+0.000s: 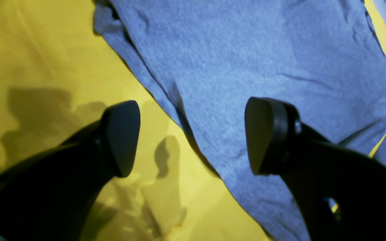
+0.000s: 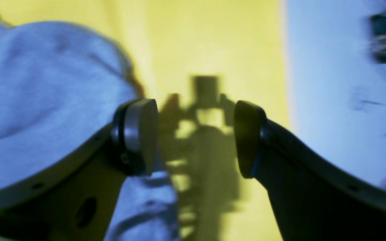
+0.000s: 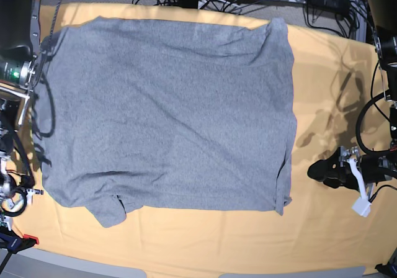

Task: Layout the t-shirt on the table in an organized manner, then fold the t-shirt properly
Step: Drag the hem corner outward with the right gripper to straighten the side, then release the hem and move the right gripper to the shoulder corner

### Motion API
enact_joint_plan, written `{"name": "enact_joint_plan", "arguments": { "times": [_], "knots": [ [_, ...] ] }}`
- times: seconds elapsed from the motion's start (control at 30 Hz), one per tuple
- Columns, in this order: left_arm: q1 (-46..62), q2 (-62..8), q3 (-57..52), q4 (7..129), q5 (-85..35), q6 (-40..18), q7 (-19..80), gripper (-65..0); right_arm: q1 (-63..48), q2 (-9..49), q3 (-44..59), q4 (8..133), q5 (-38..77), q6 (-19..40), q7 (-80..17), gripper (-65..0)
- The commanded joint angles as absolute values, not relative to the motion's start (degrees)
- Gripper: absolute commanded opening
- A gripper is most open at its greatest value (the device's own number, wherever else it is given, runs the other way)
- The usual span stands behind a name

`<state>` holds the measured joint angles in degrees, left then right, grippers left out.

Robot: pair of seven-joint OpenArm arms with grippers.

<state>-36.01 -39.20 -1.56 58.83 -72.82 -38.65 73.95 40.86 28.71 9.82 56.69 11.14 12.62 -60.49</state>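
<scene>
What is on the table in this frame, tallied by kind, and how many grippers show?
Garments: 1, the grey t-shirt, spread on the table.
Grippers: 2, the left gripper and the right gripper, both with jaws apart and nothing between them.
Total: 3

The t-shirt is matt, nubbly grey knit cloth; the table wears smooth, creased yellow-orange fabric.
</scene>
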Motion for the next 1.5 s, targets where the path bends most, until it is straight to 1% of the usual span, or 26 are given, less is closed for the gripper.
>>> {"name": "enact_joint_plan", "arguments": {
  "times": [0.0, 0.07, 0.13, 0.23, 0.27, 0.33, 0.43, 0.53, 0.73, 0.97, 1.1, 1.2, 1.33, 1.47],
  "knots": [
    [-37.8, -40.3, -2.4, 59.6, -74.0, -39.0, 72.9, -15.6, 42.7, 30.1, 12.7, 57.8, 14.3, 15.2, -60.5, -27.7],
    [-37.8, -40.3, -2.4, 59.6, -74.0, -39.1, 72.9, -15.6, 42.0, 30.3, 19.0, 57.8, 22.2, 22.6, -63.2, -27.8],
    [-37.8, -40.3, -2.4, 59.6, -74.0, -39.1, 72.9, -15.6, 40.8, 30.6, 25.1, 57.8, 31.8, 28.5, -68.1, -28.0],
    [-37.8, -40.3, -2.4, 59.6, -74.0, -39.3, 72.9, -15.6, 37.0, 31.9, 30.5, 57.8, 48.4, 34.2, -76.3, -28.0],
    [-37.8, -40.3, -2.4, 59.6, -74.0, -39.3, 72.9, -15.6, 35.4, 32.2, 31.8, 57.8, 52.4, 35.5, -78.9, -28.0],
    [-37.8, -40.3, -2.4, 59.6, -74.0, -39.3, 72.9, -15.6, 31.9, 32.8, 33.5, 57.8, 59.6, 37.2, -80.0, -28.8],
    [-37.8, -40.3, -2.4, 59.6, -74.0, -39.3, 72.9, -15.6, 26.5, 33.7, 33.8, 57.8, 69.9, 40.0, -80.0, -33.9],
    [-37.8, -40.3, -2.4, 59.6, -74.0, -39.3, 72.9, -15.6, 21.3, 34.4, 33.9, 57.8, 77.7, 40.0, -80.0, -34.9],
    [-37.8, -40.3, -2.4, 59.6, -74.0, -39.5, 72.9, -15.6, 11.0, 34.7, 33.9, 61.0, 81.7, 40.0, -80.0, -34.9],
    [-37.8, -40.3, -2.4, 59.6, -74.0, -39.5, 72.9, -15.6, 0.4, 35.2, 34.3, 73.2, 82.4, 40.0, -80.0, -34.9],
    [-37.8, -40.3, -2.4, 59.6, -74.0, -39.5, 72.9, -15.6, -4.4, 35.1, 38.4, 78.8, 80.2, 40.0, -80.0, -34.9],
    [-37.8, -40.3, -2.4, 59.6, -74.0, -39.5, 72.9, -15.6, -7.2, 35.1, 43.4, 79.5, 79.0, 40.0, -80.0, -34.9],
    [-37.8, -40.3, -2.4, 59.6, -74.0, -39.5, 72.9, -15.6, -12.3, 35.1, 48.9, 79.5, 82.2, 40.0, -80.0, -34.9],
    [-37.8, -40.3, -2.4, 59.6, -74.0, -39.5, 72.9, -15.6, -17.5, 34.6, 49.1, 79.5, 84.7, 40.0, -80.0, -34.9]
  ]
}}
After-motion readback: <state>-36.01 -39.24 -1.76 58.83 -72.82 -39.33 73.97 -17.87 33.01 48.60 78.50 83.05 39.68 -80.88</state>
